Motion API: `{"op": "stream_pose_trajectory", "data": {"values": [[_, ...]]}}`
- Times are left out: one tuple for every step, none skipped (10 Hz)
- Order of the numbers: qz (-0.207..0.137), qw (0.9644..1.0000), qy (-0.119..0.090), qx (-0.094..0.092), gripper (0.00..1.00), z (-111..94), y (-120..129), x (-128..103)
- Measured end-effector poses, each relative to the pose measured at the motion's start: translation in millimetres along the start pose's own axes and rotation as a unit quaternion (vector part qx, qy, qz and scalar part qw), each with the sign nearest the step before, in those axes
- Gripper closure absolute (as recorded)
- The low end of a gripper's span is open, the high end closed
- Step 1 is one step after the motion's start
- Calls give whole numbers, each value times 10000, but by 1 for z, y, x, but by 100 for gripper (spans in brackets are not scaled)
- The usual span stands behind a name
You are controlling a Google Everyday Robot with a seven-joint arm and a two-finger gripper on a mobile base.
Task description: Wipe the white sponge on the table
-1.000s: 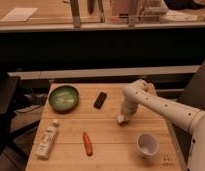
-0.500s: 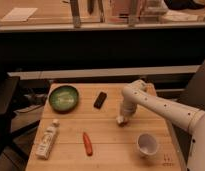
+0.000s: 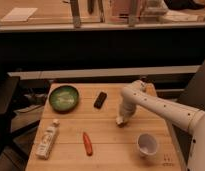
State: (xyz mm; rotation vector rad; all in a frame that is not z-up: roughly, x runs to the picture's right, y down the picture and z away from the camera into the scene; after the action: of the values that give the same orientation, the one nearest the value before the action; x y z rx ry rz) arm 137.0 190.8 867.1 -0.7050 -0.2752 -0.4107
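On the table [image 3: 116, 152], past a white bottle [image 3: 47, 141], green bowl [image 3: 64, 97] and black block [image 3: 100, 99], the gripper [image 3: 123, 117] presses on the white sponge [image 3: 118, 122] near mid-table. Its grip cannot be told, the sponge being mostly hidden. A white cup [image 3: 147, 144] stands rightmost.

Objects lying around the gripper [image 3: 122, 120], which hangs low at centre-right

A green bowl [image 3: 64, 97] sits at far left. A flat black rectangular object [image 3: 100, 99] lies just to its right, angled and apart from it. At near left a white bottle [image 3: 47, 140] lies on its side, cap end pointing away from the camera. A slim red-orange item [image 3: 87, 143] lies to its right, clear of it. A white cup [image 3: 147, 144] stands upright at near right, mouth upward. Behind them, a dark counter [image 3: 96, 45] runs across the view
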Motion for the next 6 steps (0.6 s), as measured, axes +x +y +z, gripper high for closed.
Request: {"op": "stream_pose_trajectory", "data": {"values": [[-57,10000,13,-13,99,1,1,-3],[-74,10000,13,-18,99,0,0,-4],[-68,10000,9,-13,99,0,1,-4],[-71,10000,9,-15,99,0,1,-4],[-122,9999,19,-28,99,1,1,-7],[-122,9999,19,-28,99,1,1,-7]]}}
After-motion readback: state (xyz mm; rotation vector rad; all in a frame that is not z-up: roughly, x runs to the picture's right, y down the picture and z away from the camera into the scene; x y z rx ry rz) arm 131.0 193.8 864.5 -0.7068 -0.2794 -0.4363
